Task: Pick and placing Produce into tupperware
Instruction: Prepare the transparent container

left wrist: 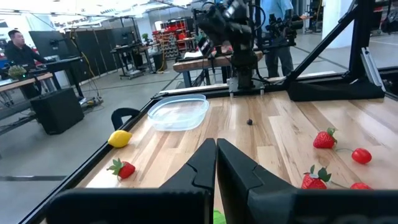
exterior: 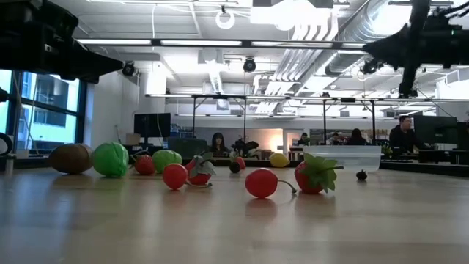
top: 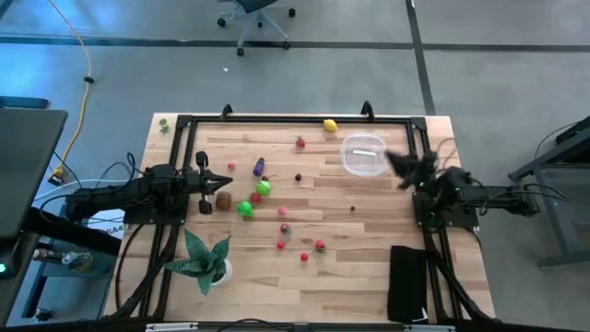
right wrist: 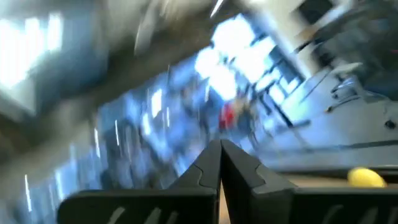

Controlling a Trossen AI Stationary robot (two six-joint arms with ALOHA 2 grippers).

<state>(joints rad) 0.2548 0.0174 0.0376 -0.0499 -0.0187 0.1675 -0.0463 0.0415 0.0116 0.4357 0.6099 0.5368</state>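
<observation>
Nearest the lens: my left jaws (left wrist: 216, 163), pressed fully together, holding nothing. Just ahead of them on the bench (top: 369, 231), produce is scattered: a strawberry (left wrist: 122, 168) and a lemon (left wrist: 120, 138) to one side, more strawberries (left wrist: 324, 139) to the other.

Risk, as I judge it: the pieces are tiny and round; closing off-centre would likely roll one away.

My right jaws (right wrist: 219, 163), also shut and empty, hover beside the tupperware (top: 363, 154). The tupperware lies well beyond my left jaws and looks empty; nothing placed yet.
</observation>
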